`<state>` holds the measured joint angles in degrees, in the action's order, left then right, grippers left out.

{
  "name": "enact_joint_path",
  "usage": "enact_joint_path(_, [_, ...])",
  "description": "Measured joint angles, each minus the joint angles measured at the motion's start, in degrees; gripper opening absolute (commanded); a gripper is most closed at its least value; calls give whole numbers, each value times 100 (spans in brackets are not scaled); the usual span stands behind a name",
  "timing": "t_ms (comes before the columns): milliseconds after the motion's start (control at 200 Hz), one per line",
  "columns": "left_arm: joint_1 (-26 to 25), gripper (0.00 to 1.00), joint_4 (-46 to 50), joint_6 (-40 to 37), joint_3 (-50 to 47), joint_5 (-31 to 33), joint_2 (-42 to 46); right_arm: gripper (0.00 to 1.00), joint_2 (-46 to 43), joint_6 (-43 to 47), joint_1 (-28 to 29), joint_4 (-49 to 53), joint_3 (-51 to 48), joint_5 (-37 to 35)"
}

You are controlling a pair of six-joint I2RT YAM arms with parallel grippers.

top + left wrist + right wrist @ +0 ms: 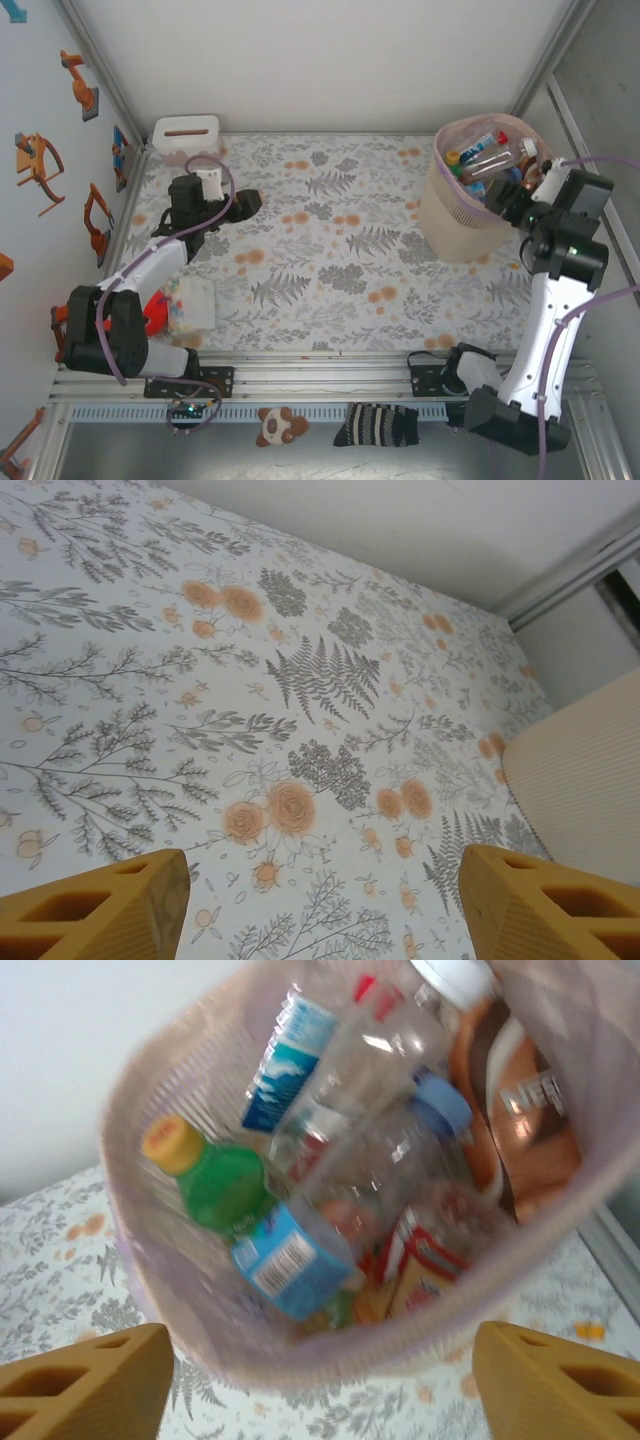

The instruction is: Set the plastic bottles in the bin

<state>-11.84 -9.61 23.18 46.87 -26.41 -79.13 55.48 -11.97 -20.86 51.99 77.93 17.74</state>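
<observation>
Spread wide and empty, the right hand [320, 1360] hangs above the bin [455, 225] crowded with plastic bottles [360, 1160], where a careless low withdrawal could catch what looks like its pink liner [115, 1160] and tip it onto the surface [330, 220].

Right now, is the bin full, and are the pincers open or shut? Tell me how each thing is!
bin, upright, holding many bottles.
plastic bottles, piled inside the bin, lying at angles.
green bottle, in the bin, yellow cap on.
left pincer, open, empty, over the table.
right pincer, open, empty, above the bin.
</observation>
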Motion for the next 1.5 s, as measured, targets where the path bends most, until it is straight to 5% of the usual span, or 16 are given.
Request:
enact_joint_path(486, [63,82,695,-479,-72,632,706,88,-1040,181,0,-9,-2188,-503])
enact_joint_path(671, [63,87,839,-562,-181,964,885,88,-1266,428,0,-1357,-3670,-507])
enact_joint_path(781, [63,100,911,-645,-247,1270,1010,87,-1303,452,0,-2374,-4631,-619])
enact_joint_path(991, [68,97,1058,-802,-435,2131,1158,86,-986,444,42,-4457,-5963,-986])
enact_joint_path(1282, [85,97,809,-1346,-1095,3705,1257,83,310,474,313,-6784,-6369,-807])
enact_joint_path(1497, [144,97,-116,-1978,-1425,4144,846,81,1478,699,743,-8332,-6308,-562])
